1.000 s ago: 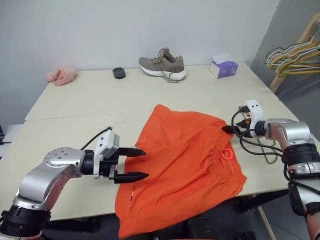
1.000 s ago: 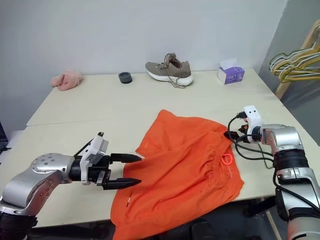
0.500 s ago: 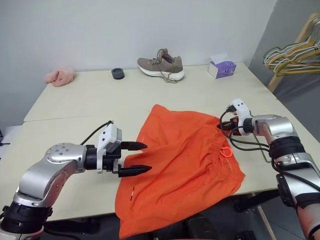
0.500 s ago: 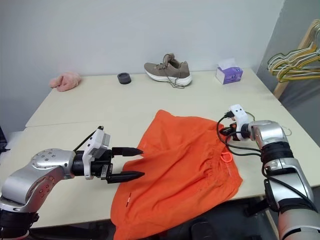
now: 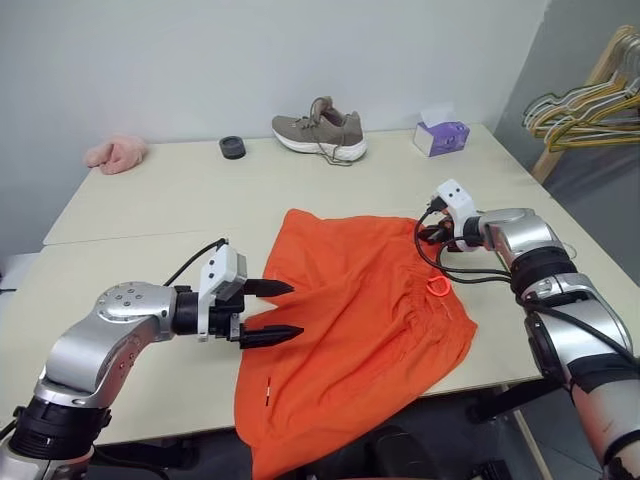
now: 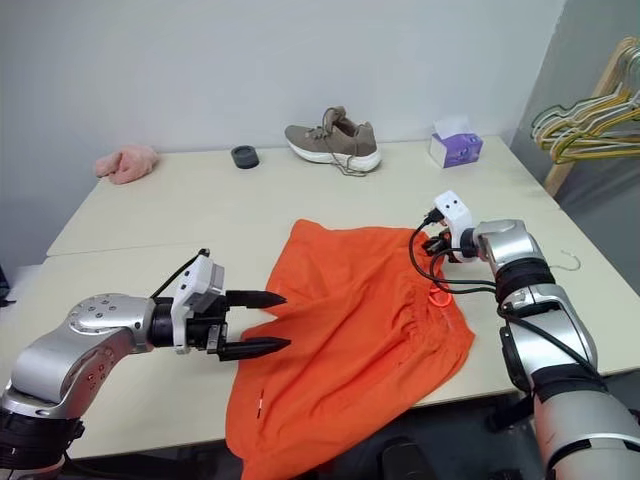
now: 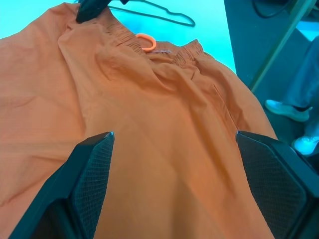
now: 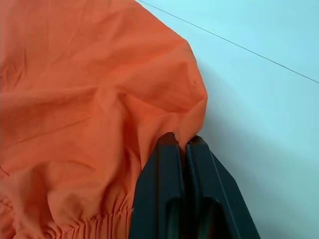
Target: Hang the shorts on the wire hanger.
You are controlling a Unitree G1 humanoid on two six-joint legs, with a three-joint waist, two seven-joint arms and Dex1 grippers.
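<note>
The shorts (image 5: 350,330) are spread on the table (image 5: 150,200), with the lower hem draped over the near edge. The right gripper (image 8: 182,144) is clenched on the waistband corner of the shorts; in the right wrist view, a fold of orange fabric is pinched between the two closed fingers. One second earlier, this gripper was positioned at the right edge of the garment with its fingers apart. Since then it has been closed on the corner and carried leftward and farther up the table, and the corner of the shorts has been dragged along with it. The drawstring loop (image 5: 437,287) has been displaced leftward accordingly.

The left gripper (image 5: 268,312) is held with its fingers spread wide, with the tips over the left edge of the shorts. Nothing is grasped by it. Its position has shifted slightly from the earlier frames.

The wire hanger (image 7: 154,11) is seen lying flat on the table just beyond the waistband in the left wrist view.
</note>
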